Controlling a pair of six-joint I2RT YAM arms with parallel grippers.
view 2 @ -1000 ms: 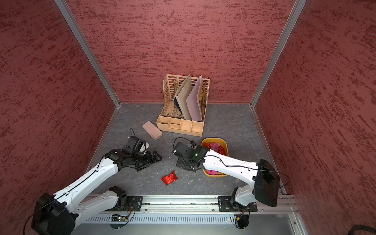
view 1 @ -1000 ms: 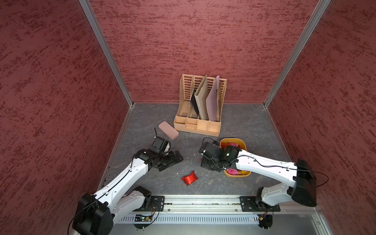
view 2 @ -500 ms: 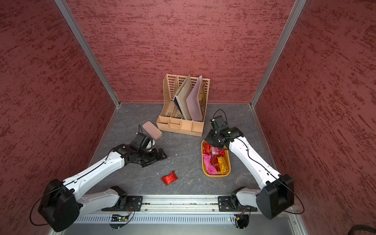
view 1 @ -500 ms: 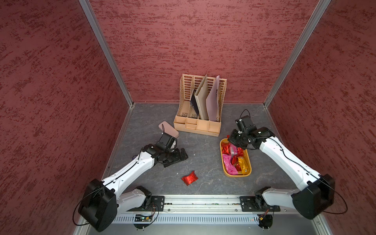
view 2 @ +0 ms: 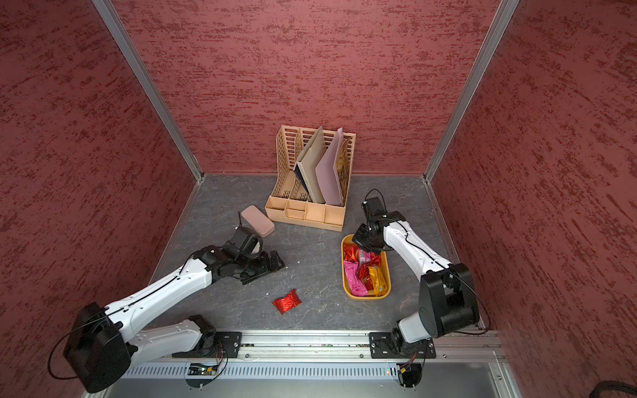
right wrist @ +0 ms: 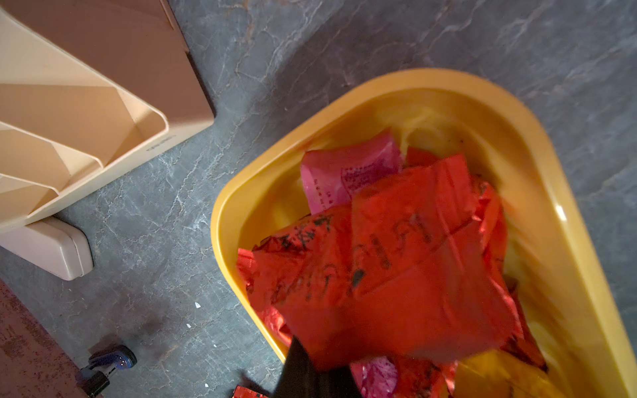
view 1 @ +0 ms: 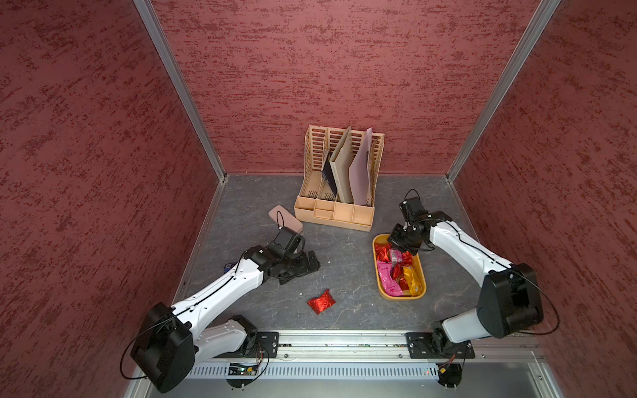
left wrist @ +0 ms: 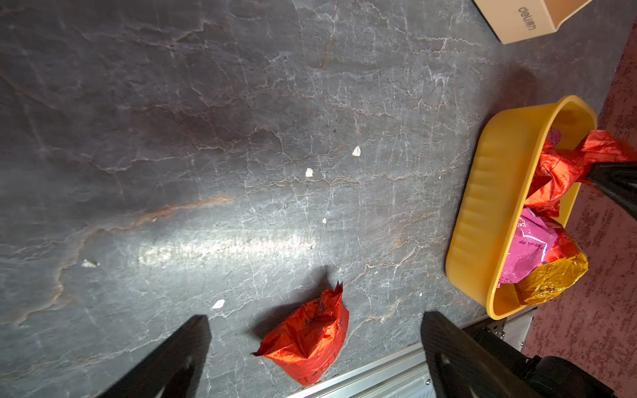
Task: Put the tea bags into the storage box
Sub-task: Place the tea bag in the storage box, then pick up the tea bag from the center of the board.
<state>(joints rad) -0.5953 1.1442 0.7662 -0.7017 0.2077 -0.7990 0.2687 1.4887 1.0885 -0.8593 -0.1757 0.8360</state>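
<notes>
Hanging right claw (view 1: pixel 394 245) pinches tea bag (right wrist: pixel 396 275).

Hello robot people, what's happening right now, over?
Right end effector shut on red tea bag over storage box. Left end effector open near loose tea bag. Nothing blocking.

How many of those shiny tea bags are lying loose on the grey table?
1: a red tea bag near the front rail, between the arms. The right fingers pinch another over the storage box; the left arm could hide more.

High stereo pair, two wrist close-ups
</notes>
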